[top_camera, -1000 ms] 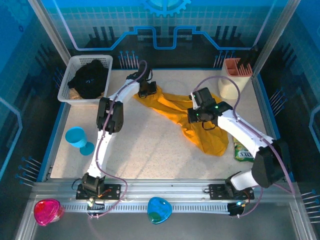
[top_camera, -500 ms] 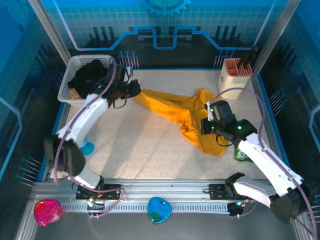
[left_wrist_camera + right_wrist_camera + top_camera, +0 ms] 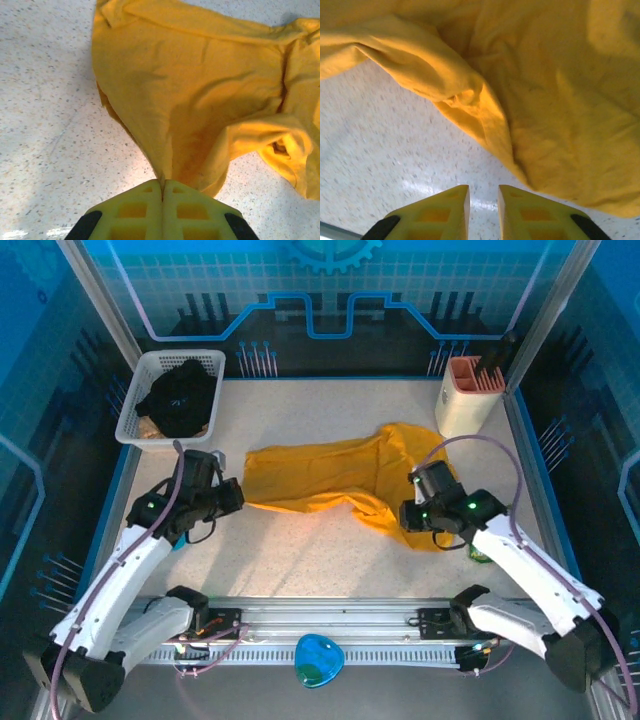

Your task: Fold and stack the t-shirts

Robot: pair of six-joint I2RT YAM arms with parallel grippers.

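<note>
Left pincer (image 3: 162, 183), on the near side of the white basket (image 3: 135, 390) that holds the black t-shirt (image 3: 178, 395), is clamped shut on the left edge of the golden-yellow t-shirt (image 3: 210, 90), which lies spread rightward across the middle of the counter (image 3: 300, 550). Right pincer (image 3: 483, 194), jaws narrowly parted and empty, sits over the shirt's crumpled right end.
</note>
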